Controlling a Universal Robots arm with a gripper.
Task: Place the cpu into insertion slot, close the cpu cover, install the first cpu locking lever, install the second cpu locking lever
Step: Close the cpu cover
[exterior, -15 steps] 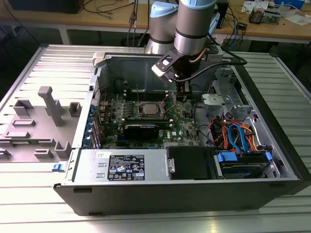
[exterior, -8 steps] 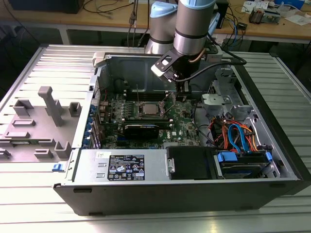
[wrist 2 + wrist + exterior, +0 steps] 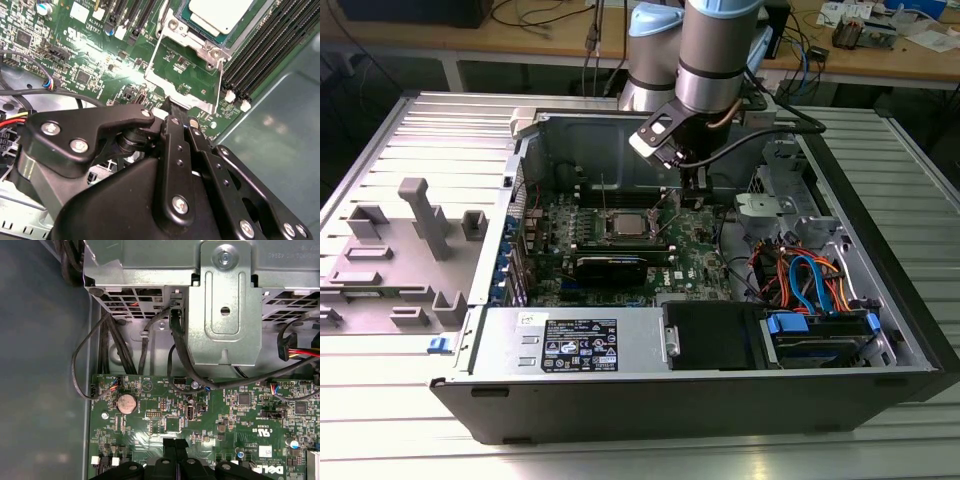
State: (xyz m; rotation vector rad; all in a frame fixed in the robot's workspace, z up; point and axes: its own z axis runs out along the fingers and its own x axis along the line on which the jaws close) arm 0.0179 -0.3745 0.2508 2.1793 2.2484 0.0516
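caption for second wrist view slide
Black hand at the edge of the open thin metal cpu cover; silvery square cpu seated in the insertion slot.

chip: smooth silvery metal, soft sheen
cover: thin dull-silver metal
board: glossy green

Second wrist view: the cpu is cut off by the picture's edge. The gripper hides part of the cover; contact between them cannot be determined. Exterior view: the slot is too small to show detail.
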